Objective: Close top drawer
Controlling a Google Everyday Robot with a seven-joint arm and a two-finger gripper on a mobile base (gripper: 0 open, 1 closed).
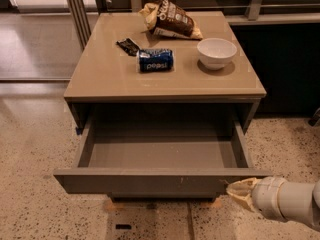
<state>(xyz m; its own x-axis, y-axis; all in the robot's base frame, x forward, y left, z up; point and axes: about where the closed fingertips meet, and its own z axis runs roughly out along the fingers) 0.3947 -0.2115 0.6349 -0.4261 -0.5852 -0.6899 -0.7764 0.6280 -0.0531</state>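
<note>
Top drawer (150, 182) stands pulled out, its front panel jutting into the floor space ahead of the cabinet. Inside is bare grey floor, reachable from above; the cabinet top (100, 81) overhangs only the rear.

Gripper (239, 191) sits low at the panel's right end, just beside or touching it; cannot tell which.

Floor (55, 211) in front and to the left is open.

On top, a can (155, 60), bowl (216, 52), chip bag (170, 20) and dark wrapper (128, 46) crowd the back half; the front strip is bare.

A dark wall (290, 69) hems the right side. Metal posts (77, 9) stand rear left.
</note>
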